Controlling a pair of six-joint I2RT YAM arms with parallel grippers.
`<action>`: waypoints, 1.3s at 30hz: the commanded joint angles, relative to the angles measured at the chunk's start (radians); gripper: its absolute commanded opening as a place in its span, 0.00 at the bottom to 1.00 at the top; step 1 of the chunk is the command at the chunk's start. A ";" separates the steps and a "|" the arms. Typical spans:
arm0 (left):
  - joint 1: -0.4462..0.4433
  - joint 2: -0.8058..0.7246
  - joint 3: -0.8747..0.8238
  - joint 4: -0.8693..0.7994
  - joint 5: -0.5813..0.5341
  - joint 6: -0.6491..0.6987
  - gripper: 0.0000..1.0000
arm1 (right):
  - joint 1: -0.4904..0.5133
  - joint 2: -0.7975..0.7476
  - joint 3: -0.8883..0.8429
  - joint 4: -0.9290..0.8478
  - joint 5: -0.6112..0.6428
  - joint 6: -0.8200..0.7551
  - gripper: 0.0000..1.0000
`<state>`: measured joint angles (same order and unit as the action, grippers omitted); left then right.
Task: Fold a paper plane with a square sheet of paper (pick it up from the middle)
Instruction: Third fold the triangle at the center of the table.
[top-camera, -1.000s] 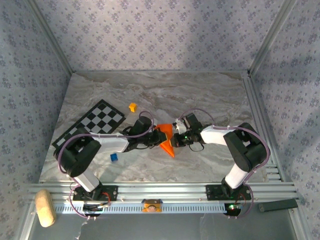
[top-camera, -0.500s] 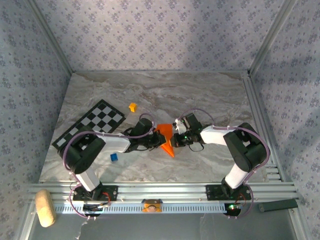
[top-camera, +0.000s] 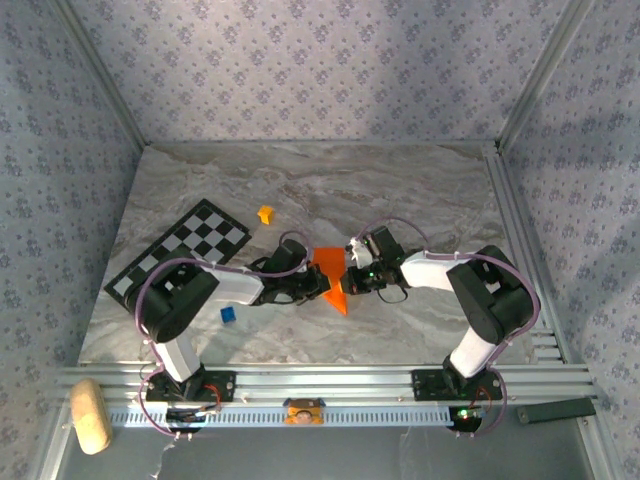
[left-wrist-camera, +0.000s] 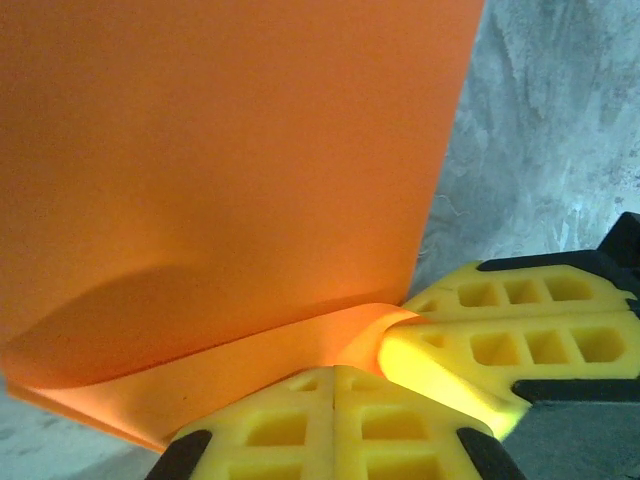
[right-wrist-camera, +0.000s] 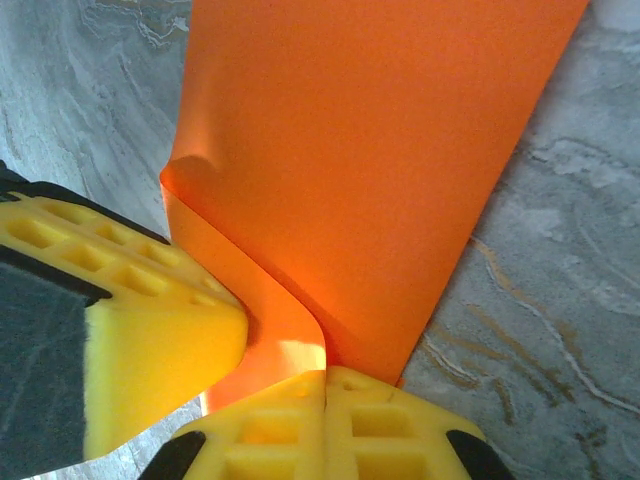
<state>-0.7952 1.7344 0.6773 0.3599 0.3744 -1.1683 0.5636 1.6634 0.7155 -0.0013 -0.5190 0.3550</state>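
Here, one orange paper (top-camera: 330, 266).
Left gripper (top-camera: 319, 285), right gripper (top-camera: 349, 274): both pressed shut at its fold; leftward, one yellow cube (top-camera: 265, 214), one blue cube (top-camera: 228, 314), one checkered board (top-camera: 195, 240).

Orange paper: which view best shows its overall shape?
Top external: the orange paper shows its pointed, folded outline. Both wrist views give close-ups of its flat face and a curled edge, with the outline cropped.

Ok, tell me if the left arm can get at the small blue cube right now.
Probably yes: the blue cube lies uncovered just beside its forearm. But its jaws are shut against the orange paper, so it would have to pull back first.
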 joint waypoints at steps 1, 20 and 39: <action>-0.012 0.025 0.000 -0.035 -0.019 0.025 0.00 | 0.009 0.015 -0.002 -0.040 0.033 0.013 0.00; -0.023 0.037 0.010 -0.107 -0.042 0.061 0.00 | -0.051 -0.195 0.023 -0.156 -0.085 0.085 0.34; -0.023 0.038 0.016 -0.117 -0.041 0.064 0.00 | 0.081 -0.029 0.090 -0.242 -0.152 0.087 0.04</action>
<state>-0.8082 1.7443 0.6930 0.3244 0.3550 -1.1263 0.6392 1.6104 0.7780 -0.1959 -0.6804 0.4553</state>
